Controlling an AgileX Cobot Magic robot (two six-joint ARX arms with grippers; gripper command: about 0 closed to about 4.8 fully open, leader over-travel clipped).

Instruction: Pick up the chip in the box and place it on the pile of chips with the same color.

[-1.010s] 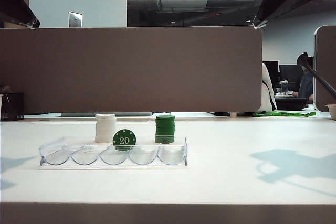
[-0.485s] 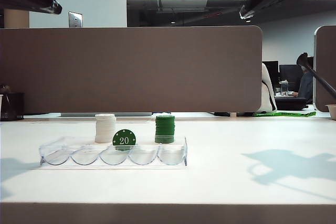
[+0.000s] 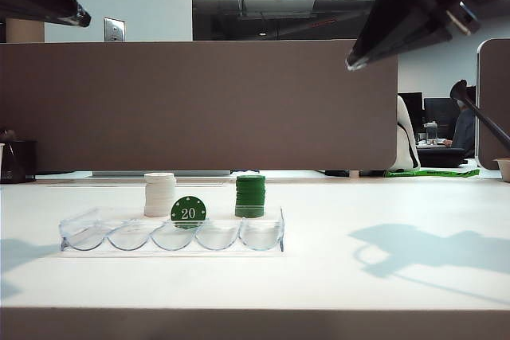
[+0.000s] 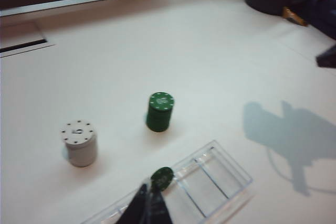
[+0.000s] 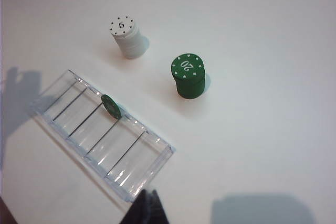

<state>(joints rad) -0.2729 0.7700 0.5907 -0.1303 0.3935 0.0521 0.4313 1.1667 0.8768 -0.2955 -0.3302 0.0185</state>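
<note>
Both tools are held high above the box [image 3: 171,234]: the left tool [image 4: 148,206] and the right tool [image 5: 146,206] are each seen clenched, with nothing grasped. Upright in the box's middle slot, the chip [image 3: 189,211] is seen. Behind the box, the green pile [image 3: 250,195] and a white stack [image 3: 159,193] are set on the counter [image 3: 382,212].

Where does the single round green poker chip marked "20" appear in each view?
Exterior view: green chip upright in the clear plastic tray's middle slot.
Left wrist view: chip beside the shut left gripper.
Right wrist view: chip edge-on in the tray.
Shared landmark: dark green chip stack.
</note>
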